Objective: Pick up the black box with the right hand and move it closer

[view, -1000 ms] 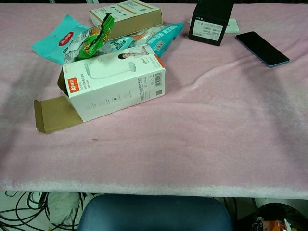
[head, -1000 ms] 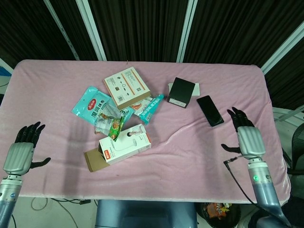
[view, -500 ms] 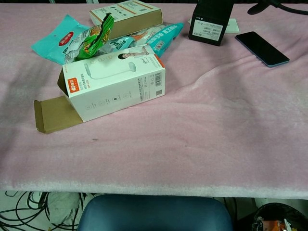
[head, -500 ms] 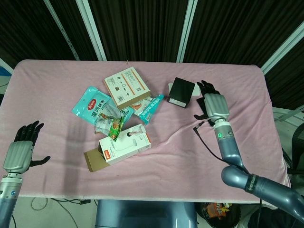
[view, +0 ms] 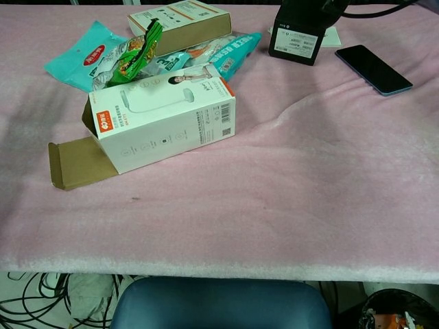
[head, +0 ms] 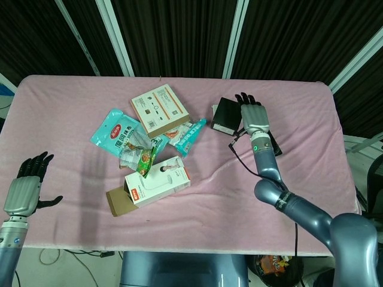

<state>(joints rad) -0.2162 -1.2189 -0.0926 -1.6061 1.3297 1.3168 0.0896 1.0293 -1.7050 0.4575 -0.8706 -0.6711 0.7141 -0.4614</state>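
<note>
The black box (head: 228, 115) stands at the far right-centre of the pink bench (head: 72, 95), a small white label with unreadable print on its near face. The right hand (head: 254, 117) is moving in the air by its right edge, fingers extended; it does not grip the box yet. The left hand (head: 25, 190) hovers spread at the near left, holding nothing.

Pink cloth-covered table (head: 72, 95): open white carton (head: 158, 181) at centre-left; black box (head: 226, 113), dark flat phone (view: 374, 68) right of carton.
</note>
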